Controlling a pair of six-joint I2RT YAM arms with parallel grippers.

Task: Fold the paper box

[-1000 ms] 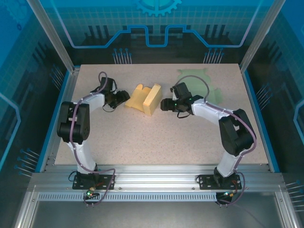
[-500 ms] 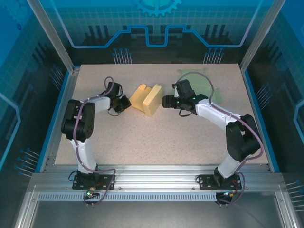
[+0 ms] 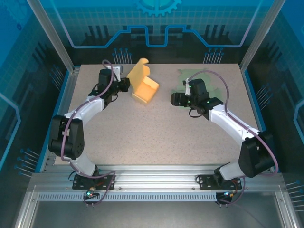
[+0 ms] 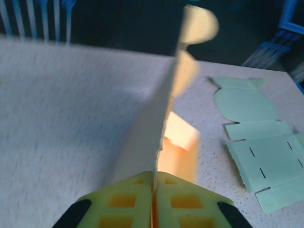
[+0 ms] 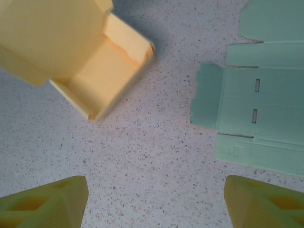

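The yellow paper box [image 3: 145, 89] hangs partly folded above the back of the table, with one tall panel [image 3: 137, 71] standing up. My left gripper [image 3: 125, 84] is shut on the lower edge of that panel. In the left wrist view the panel [image 4: 164, 118] rises edge-on from between the closed tips of the left gripper [image 4: 155, 176], with the box's open body [image 4: 179, 152] just beyond. My right gripper [image 3: 175, 99] stands open over bare table to the right of the box, clear of it. Seen from the right wrist, the box [image 5: 76, 57] lies at upper left, well ahead of the right gripper [image 5: 156, 202].
A flat pale green box blank [image 3: 209, 86] lies on the table at the back right, behind my right arm. The same green blank [image 4: 261, 152] lies to the right of the box in the left wrist view. It [image 5: 261, 118] reaches close to my right finger [image 5: 266, 202].
My left gripper has shut on the box's panel and swung toward the back, raising the panel upright and lifting the box off the table. My right gripper has drawn away to the right.
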